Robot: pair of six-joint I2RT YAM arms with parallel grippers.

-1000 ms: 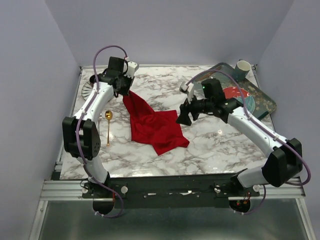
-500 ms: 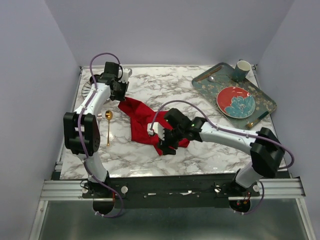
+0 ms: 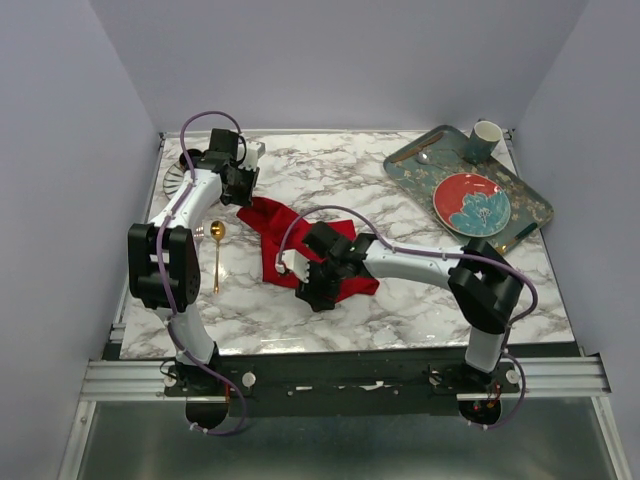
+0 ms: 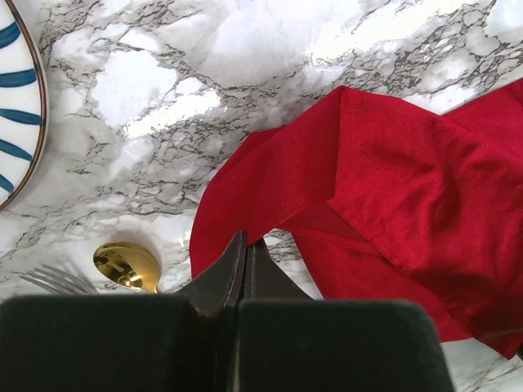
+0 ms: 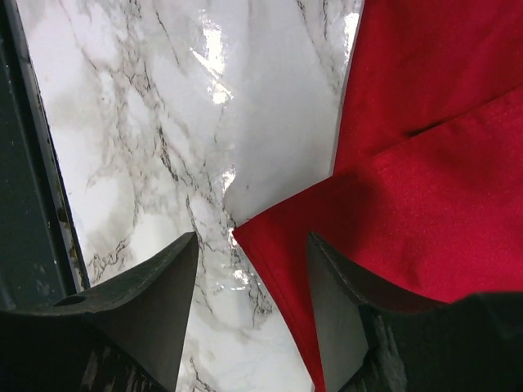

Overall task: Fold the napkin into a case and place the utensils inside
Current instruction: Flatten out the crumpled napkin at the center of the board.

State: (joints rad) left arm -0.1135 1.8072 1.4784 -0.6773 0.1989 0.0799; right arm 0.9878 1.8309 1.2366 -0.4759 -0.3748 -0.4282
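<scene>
The red napkin [image 3: 280, 232] [image 4: 392, 180] [image 5: 425, 204] lies rumpled and partly folded over on the marble table, not a narrow case. My left gripper [image 3: 243, 192] [image 4: 245, 243] is shut on the napkin's far-left edge, low over the table. My right gripper [image 3: 318, 295] [image 5: 253, 238] is open right at the table, and the napkin's near corner lies between its fingers. The gold spoon [image 3: 216, 240] [image 4: 127, 265] lies left of the napkin. The silver fork's tines [image 4: 57, 282] show beside the spoon bowl.
A blue-striped plate [image 3: 177, 180] [image 4: 16, 98] sits at the far left corner. At the back right, a dark patterned tray [image 3: 535, 215] holds a red flowered plate [image 3: 470, 203], a cup [image 3: 486, 135] and a brown-handled utensil [image 3: 515, 240].
My right arm swung from near the tray down to the napkin's near corner, its jaws narrowing. My left gripper lowered the napkin's far edge, which hung lifted before.
</scene>
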